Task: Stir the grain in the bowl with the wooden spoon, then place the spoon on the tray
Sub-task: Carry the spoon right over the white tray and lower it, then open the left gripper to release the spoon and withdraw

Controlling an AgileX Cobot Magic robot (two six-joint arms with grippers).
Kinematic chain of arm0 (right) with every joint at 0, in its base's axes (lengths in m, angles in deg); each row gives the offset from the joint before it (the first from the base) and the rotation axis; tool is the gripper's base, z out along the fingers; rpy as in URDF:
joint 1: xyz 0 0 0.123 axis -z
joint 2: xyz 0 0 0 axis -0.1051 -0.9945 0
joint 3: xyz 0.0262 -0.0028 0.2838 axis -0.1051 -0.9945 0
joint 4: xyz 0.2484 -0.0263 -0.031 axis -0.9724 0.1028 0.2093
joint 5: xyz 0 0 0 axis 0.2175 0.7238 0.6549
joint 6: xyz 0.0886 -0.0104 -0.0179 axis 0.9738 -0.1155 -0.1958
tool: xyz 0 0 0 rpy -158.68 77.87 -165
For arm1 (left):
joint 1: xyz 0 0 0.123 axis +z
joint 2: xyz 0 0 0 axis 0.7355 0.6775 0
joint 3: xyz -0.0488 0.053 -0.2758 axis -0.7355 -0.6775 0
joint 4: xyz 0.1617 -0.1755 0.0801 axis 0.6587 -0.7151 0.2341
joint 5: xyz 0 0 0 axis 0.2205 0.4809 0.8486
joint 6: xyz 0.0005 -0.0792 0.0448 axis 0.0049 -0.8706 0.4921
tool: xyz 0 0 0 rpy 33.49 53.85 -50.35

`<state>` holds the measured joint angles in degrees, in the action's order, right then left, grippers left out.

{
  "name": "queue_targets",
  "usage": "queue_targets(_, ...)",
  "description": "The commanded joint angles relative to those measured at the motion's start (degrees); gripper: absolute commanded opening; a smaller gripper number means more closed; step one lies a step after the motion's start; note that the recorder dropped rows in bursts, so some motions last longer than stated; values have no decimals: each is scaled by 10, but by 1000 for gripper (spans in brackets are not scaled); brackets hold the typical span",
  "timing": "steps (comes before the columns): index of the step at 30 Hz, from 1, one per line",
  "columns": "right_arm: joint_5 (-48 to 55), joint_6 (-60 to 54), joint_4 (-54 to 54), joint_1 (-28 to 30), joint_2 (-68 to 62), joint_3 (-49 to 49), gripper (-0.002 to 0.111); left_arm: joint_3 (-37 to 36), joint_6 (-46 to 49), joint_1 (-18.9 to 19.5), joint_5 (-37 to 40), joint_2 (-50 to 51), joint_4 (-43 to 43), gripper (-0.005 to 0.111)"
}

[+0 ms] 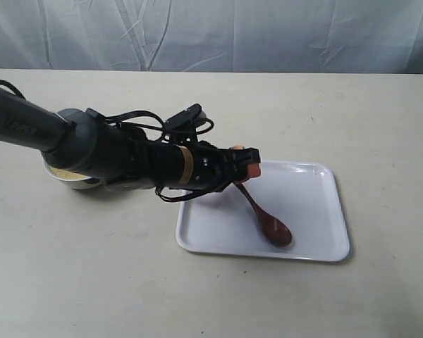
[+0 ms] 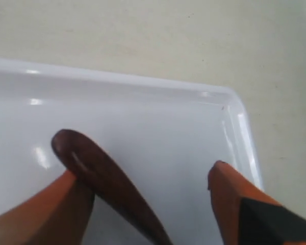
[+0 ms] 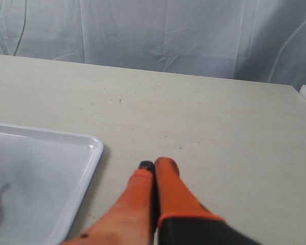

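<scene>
Standing by the tabletop [image 1: 92, 282], here's what I see. The wooden spoon [image 1: 268, 222] is on the white tray [image 1: 310, 204]: its oval head sits on the tray floor roughly mid-tray, toward the front rim, and the handle slants up and back toward the tray's left end. The left claw [image 1: 245, 162] hangs right over that left end with its jaws spread wide. Up close, the handle leans against one orange finger [image 2: 41, 214] while the other finger [image 2: 234, 199] stands well clear of it, so it isn't pinched.

The bowl [image 1: 74, 182] is off to the left of the tray, well apart from it and mostly hidden under the left arm. A sliver of yellowish grain [image 1: 69, 173] shows inside it.

The right claw [image 3: 154, 166] is closed up tight, orange fingers pressed together with nothing in them, sitting well above bare tabletop just beside a corner of the tray. A wrinkled pale cloth [image 1: 268, 35] hangs behind everything, beyond the tray's far side.
</scene>
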<state>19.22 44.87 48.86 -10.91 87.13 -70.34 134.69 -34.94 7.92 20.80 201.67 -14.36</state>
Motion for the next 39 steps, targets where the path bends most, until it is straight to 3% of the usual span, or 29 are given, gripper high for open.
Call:
queue_targets(1,-6,0,1,2,4,-1,0,1,3,-1,35,1,45,63)
queue_targets(14,-6,0,1,2,4,-1,0,37,3,-1,152,-48,206,63)
queue_targets(17,-6,0,1,2,4,-1,0,37,3,-1,189,-80,256,53)
queue_targets(22,-6,0,1,2,4,-1,0,28,14,-1,251,-154,320,24)
queue_targets(27,-6,0,1,2,4,-1,0,10,173,-1,361,-224,311,0)
queue_targets(32,-6,0,1,2,4,-1,0,10,450,-1,607,-257,251,0)
queue_targets(35,-6,0,1,2,4,-1,0,10,543,3,756,-263,218,0)
queue_targets(39,-6,0,1,2,4,-1,0,10,581,38,803,-285,56,0)
